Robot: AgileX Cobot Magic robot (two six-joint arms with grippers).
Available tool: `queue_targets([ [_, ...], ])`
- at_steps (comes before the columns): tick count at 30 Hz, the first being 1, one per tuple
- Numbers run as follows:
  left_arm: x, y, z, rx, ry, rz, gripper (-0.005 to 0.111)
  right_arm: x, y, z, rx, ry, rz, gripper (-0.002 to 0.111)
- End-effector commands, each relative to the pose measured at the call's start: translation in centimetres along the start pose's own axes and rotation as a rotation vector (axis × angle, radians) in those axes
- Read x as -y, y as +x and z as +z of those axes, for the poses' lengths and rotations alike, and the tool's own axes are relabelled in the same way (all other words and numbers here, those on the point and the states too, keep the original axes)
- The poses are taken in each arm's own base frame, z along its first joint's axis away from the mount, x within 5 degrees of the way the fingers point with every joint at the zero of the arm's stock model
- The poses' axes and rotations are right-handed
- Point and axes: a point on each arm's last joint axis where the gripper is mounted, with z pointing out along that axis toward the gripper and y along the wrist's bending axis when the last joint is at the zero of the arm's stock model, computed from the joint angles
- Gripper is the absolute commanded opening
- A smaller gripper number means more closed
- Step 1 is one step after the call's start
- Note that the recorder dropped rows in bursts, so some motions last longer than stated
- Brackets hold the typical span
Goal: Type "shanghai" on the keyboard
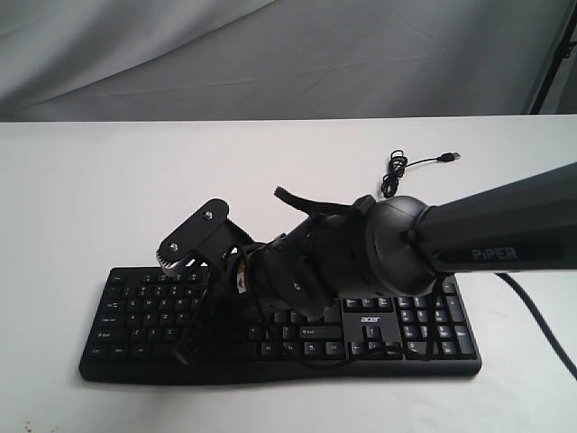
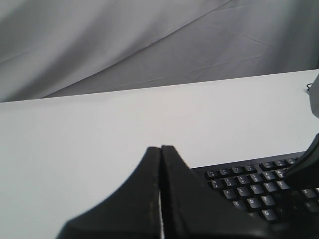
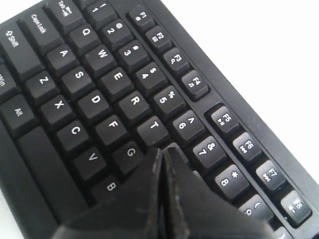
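Observation:
The black keyboard (image 1: 135, 311) lies along the near side of the white table (image 1: 108, 198), with its white "acer" logo (image 1: 371, 319) showing. My right arm reaches across from the right over its middle. The right gripper (image 1: 200, 327) is shut and empty. In the right wrist view its tip (image 3: 163, 150) sits over the key beside G (image 3: 131, 151), below T and 6. The left gripper (image 2: 160, 148) is also shut and empty. It hovers off the keyboard's left end (image 2: 249, 191), over bare table. I cannot make it out in the exterior view.
The thin black USB cable (image 1: 393, 171) lies coiled on the table behind the keyboard, its plug (image 1: 448, 157) loose. A grey cloth backdrop (image 1: 270, 54) hangs behind the table. The right arm's thick link (image 1: 505, 230) spans the keyboard's right half.

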Motion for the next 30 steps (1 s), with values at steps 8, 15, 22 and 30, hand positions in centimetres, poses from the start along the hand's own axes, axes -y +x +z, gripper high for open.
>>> queue_targets([
  [8, 0.02, 0.08, 0.01, 0.004, 0.004, -0.001, 0.000, 0.04, 0.66, 1.03, -0.010, 0.002, -0.015, 0.000],
  [15, 0.02, 0.08, 0.01, 0.004, 0.004, -0.001, 0.000, 0.04, 0.66, 1.03, -0.010, 0.002, -0.015, 0.000],
  [22, 0.02, 0.08, 0.01, 0.004, 0.004, -0.001, 0.000, -0.38, 0.78, 1.03, -0.025, -0.005, -0.023, 0.000],
  [30, 0.02, 0.08, 0.01, 0.004, 0.004, -0.001, 0.000, -0.84, 0.85, 1.02, -0.036, -0.013, -0.032, 0.000],
])
